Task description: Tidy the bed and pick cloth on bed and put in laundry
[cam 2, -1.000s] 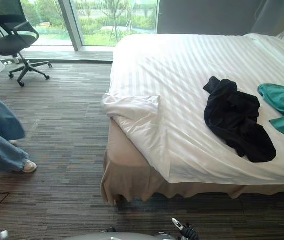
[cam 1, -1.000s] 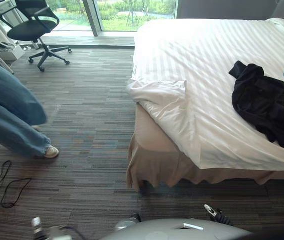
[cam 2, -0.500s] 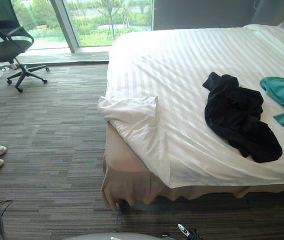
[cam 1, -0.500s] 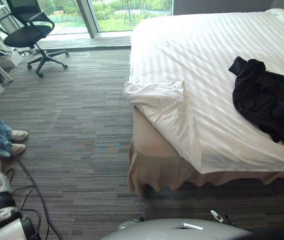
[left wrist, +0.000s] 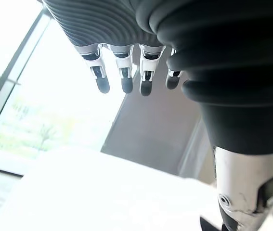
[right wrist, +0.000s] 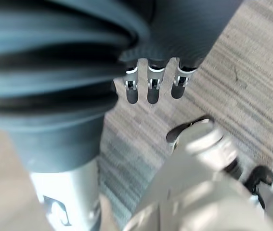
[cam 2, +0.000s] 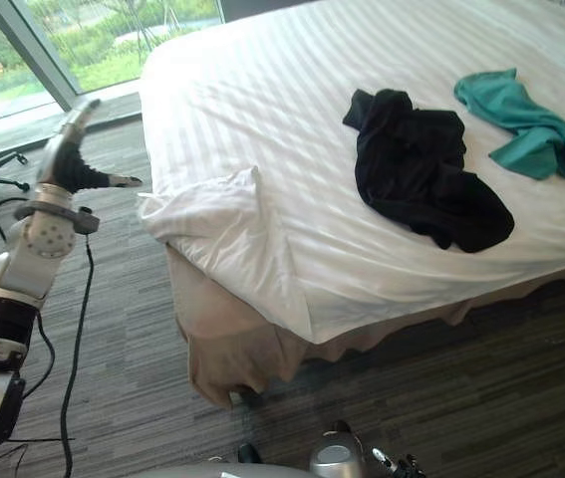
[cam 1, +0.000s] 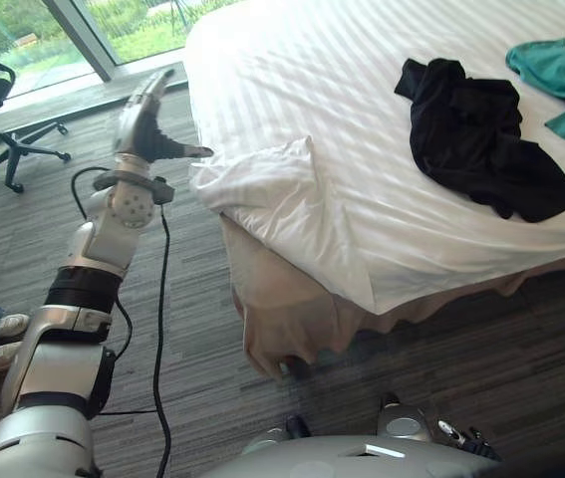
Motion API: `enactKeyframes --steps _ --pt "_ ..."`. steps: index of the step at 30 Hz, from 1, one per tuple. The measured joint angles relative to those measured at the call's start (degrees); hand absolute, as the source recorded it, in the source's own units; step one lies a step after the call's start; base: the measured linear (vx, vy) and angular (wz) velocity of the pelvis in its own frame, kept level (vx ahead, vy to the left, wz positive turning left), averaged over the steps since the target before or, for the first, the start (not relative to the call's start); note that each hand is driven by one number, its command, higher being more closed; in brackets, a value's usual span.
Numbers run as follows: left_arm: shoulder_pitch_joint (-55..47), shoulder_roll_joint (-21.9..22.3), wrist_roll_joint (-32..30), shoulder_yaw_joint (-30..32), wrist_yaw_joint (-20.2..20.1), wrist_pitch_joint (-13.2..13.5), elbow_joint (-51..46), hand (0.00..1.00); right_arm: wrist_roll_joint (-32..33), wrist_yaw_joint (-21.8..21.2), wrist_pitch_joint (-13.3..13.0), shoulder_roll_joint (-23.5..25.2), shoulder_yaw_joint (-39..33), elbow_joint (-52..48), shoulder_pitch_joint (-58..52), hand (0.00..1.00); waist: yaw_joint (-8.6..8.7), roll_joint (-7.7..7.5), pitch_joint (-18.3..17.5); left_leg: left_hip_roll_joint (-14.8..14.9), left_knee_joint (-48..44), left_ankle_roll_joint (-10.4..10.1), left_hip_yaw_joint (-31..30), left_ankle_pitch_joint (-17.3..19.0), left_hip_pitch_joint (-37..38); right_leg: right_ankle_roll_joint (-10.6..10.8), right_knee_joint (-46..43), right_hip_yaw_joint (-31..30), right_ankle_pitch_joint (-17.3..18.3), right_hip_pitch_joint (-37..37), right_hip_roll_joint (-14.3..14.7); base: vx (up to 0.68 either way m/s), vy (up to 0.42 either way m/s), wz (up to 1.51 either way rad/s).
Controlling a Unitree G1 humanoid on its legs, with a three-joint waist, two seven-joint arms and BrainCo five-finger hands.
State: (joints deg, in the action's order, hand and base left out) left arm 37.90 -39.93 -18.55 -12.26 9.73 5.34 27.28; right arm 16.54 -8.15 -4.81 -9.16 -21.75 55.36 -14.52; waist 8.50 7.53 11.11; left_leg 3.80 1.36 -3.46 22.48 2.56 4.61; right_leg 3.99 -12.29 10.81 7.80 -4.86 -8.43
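Left eye view: the black cloth is seen crumpled on the white duvet, well apart from the left hand and right across the bed from it. A teal cloth lies near it, on the side farther from the hand. Neither cloth is held.

The left hand is held up off the bed's corner with fingers straight and thumb spread, wide and empty. The turned-back duvet corner lies just beside the thumb, untouched. The right hand is shown hanging over the carpet, fingers relaxed, nothing in them.

Several slips are judged possible. If the cloth is reached for from this spot, the stretch is long, and the duvet may be pinched together with the cloth and dragged out of line, undoing the tidying. The loose corner could be snagged by the thumb if the hand is swept across it. Both cloths might be gathered at once and one dropped on the way. A person's shoe is seen well behind the hand, near the arm, so a backward swing could strike it.
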Motion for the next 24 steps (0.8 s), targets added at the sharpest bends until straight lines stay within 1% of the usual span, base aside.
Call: enactKeyframes --steps 1,2,3,4,5,6,8,10,12,13,15,16,17,18,20,22,23,24 --pt "1.10 1.08 -0.27 -0.83 -0.33 -2.46 1.66 0.00 -0.03 -0.32 0.00 -1.14 -0.36 0.00 0.96 0.00 0.28 0.35 1.49 -0.35 0.05 0.07 0.80 -0.05 -0.56 0.07 -1.98 -1.18 0.48 -2.08 -0.27 -0.08 0.011 -0.27" --pt "2.29 1.99 -0.22 -1.13 -0.69 -4.89 3.80 0.00 -0.15 -0.72 -0.06 -2.20 -0.44 -0.51 1.75 0.00 0.95 0.79 2.61 -0.79 -0.02 0.47 1.12 -0.32 -1.82 0.20 -3.80 -1.95 0.77 -4.28 -0.74 -0.07 0.009 -0.26" --pt "3.02 2.25 -0.22 -1.15 -0.70 -5.85 4.88 0.00 -0.20 -0.93 -0.26 -2.66 -0.50 -0.66 2.22 0.00 1.52 0.92 3.26 -0.95 -0.02 0.60 1.34 -0.44 -2.42 0.12 -4.48 -2.19 0.84 -5.30 -0.92 -0.07 -0.004 -0.20" --pt "5.37 2.73 -0.23 -1.17 -0.72 -7.72 7.86 0.00 -0.44 -1.50 -0.66 -3.15 -1.58 -0.72 3.53 0.00 2.16 1.00 4.78 -1.21 -0.22 0.90 2.16 -0.71 -3.91 -0.01 -6.05 -2.69 0.94 -7.83 -1.24 -0.05 -0.011 -0.15" --pt "6.60 2.93 -0.22 -1.21 -0.77 -8.40 8.89 0.00 -0.42 -1.67 -0.78 -3.18 -1.86 -1.22 3.83 0.00 2.42 0.92 5.79 -1.29 -0.34 0.89 2.22 -0.88 -4.26 -0.05 -6.60 -2.91 0.96 -8.36 -1.32 -0.06 -0.024 -0.06" --pt "8.55 3.20 -0.11 -1.34 -0.97 -9.08 10.22 0.00 -0.27 -1.99 -1.23 -3.18 -2.31 -1.97 4.32 0.00 3.25 0.85 7.36 -1.36 -0.59 1.03 2.21 -1.22 -5.10 -0.22 -7.36 -3.04 1.06 -9.34 -1.62 -0.05 -0.028 0.01" --pt "10.26 3.21 -0.12 -1.51 -1.05 -9.81 10.24 0.00 0.13 -2.63 -1.25 -3.13 -2.14 -3.10 5.32 0.00 3.45 0.16 9.16 -1.44 -0.70 0.99 3.11 -1.44 -6.17 -0.58 -9.09 -4.00 1.27 -11.65 -1.69 -0.05 -0.029 -0.10" --pt "12.25 3.33 -0.07 -2.09 -0.98 -10.19 10.24 0.00 0.41 -2.91 -1.56 -2.84 -0.99 -5.44 5.93 0.00 3.38 -0.86 10.52 -1.17 -1.84 0.98 4.34 -1.44 -8.45 -0.90 -10.77 -4.94 1.46 -14.68 -1.90 -0.05 -0.048 -0.14" --pt "15.91 3.64 -0.19 -3.74 -0.96 -11.06 10.21 0.00 1.72 -3.25 -2.02 -1.87 1.38 -9.99 6.12 0.00 3.30 -2.92 13.34 -0.36 -4.03 0.84 6.04 -1.21 -11.25 -0.98 -11.92 -5.41 1.39 -17.20 -2.15 -0.06 -0.063 -0.05" --pt "16.69 3.97 -0.21 -3.90 -0.94 -11.35 10.14 0.00 2.39 -3.40 -2.03 -1.58 2.07 -11.18 6.13 0.00 3.27 -3.53 13.89 0.19 -5.12 0.80 6.85 -0.73 -12.16 -1.24 -12.02 -5.42 1.21 -17.90 -2.02 -0.07 -0.053 -0.03" --pt "19.95 5.44 -0.21 -4.08 0.22 -13.20 10.04 0.00 5.05 -4.16 -2.59 -0.66 3.94 -15.18 6.31 0.00 2.87 -5.53 15.59 2.85 -10.92 0.87 9.62 1.92 -16.56 -1.75 -12.45 -5.31 0.64 -20.49 -1.28 -0.08 -0.063 -0.07" --pt "20.85 5.85 -0.22 -4.08 0.69 -13.83 10.04 0.00 5.68 -4.28 -2.74 -0.66 4.31 -15.92 6.41 0.00 2.88 -5.82 15.79 3.57 -12.40 0.95 10.18 2.57 -17.80 -1.73 -12.47 -5.32 0.43 -21.24 -1.05 -0.06 -0.038 -0.10" --pt "22.49 5.96 -0.34 -4.05 1.55 -14.95 10.04 1.00 7.31 -4.59 -3.05 -0.55 4.76 -16.75 7.25 0.00 2.84 -6.40 16.34 4.88 -15.36 1.11 10.62 3.85 -19.89 -1.94 -12.45 -5.60 -0.18 -22.48 -0.49 -0.04 0.001 -0.20" --pt "24.25 5.99 -0.76 -3.99 2.00 -16.21 10.07 1.00 8.25 -4.75 -3.20 -0.53 5.07 -17.93 8.01 0.00 2.53 -6.62 17.39 6.28 -18.36 1.19 11.37 5.22 -21.39 -1.91 -12.44 -6.06 -0.61 -23.09 0.08 -0.03 0.020 -0.25" --pt "26.37 6.34 -1.33 -3.94 1.71 -16.45 10.31 1.00 9.24 -5.16 -3.56 -0.49 5.46 -19.30 8.76 0.00 1.79 -6.60 18.11 7.57 -21.78 1.51 11.99 6.74 -23.26 -1.81 -12.62 -6.86 -0.93 -24.23 0.49 -0.03 0.043 -0.22" --pt "27.85 7.25 -3.07 -3.50 -1.01 -15.78 11.02 1.00 9.24 -5.22 -3.56 -0.46 5.82 -19.61 10.25 0.00 1.54 -6.52 18.18 8.58 -24.42 2.02 12.52 7.93 -24.85 -1.60 -12.67 -6.94 -1.26 -24.99 0.67 -0.04 0.058 -0.09" --pt "28.55 7.42 -5.28 -3.63 -4.02 -14.96 11.27 1.00 9.24 -5.21 -3.55 -0.49 6.24 -20.43 10.70 0.00 1.31 -6.52 18.17 9.21 -25.90 2.16 12.55 8.71 -25.44 -1.53 -12.69 -6.94 -1.41 -24.99 0.82 -0.02 0.058 -0.03" --pt "29.11 7.10 -5.87 -3.82 -6.53 -13.95 11.18 1.00 9.23 -5.20 -3.55 -0.51 6.52 -21.41 10.74 0.00 0.99 -6.52 18.17 9.50 -26.85 2.32 12.70 9.24 -25.67 -1.39 -12.72 -6.98 -1.51 -24.98 0.85 -0.02 0.062 -0.05"
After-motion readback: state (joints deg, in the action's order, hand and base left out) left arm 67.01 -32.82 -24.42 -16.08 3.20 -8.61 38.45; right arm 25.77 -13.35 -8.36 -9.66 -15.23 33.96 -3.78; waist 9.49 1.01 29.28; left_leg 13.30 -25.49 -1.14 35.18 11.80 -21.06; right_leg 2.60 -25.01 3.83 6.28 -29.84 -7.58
